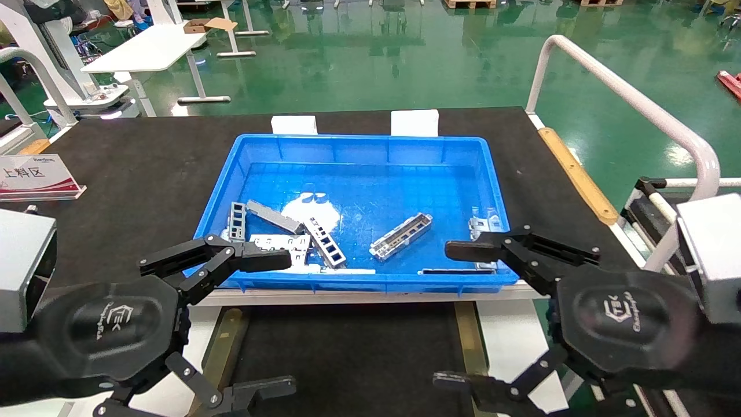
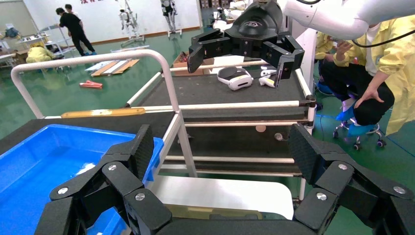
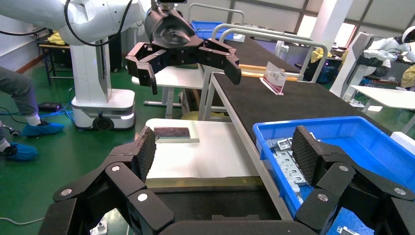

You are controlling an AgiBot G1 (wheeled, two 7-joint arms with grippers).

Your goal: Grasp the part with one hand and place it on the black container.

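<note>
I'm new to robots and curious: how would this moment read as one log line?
left gripper: open, empty, near bin's front-left corner | right gripper: open, empty, front-right | part: in blue bin | black container: no part

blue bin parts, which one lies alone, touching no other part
The part lying diagonally mid-bin, right of the overlapping cluster near the left gripper; bare blue floor surrounds it.

Black two-finger grippers on silver-grey wrists, white arms behind.

The left gripper and right gripper look alike: a rounded matte-black housing stamped with a pale hexagon logo and slanted lettering, jointed black linkage bars pinned with silver screws, and fingers ending in broad pads with a fine ribbed texture. Behind each sits a boxy silver-grey wrist block. The wrist views show smooth white arm casing with thin black cables.
</note>
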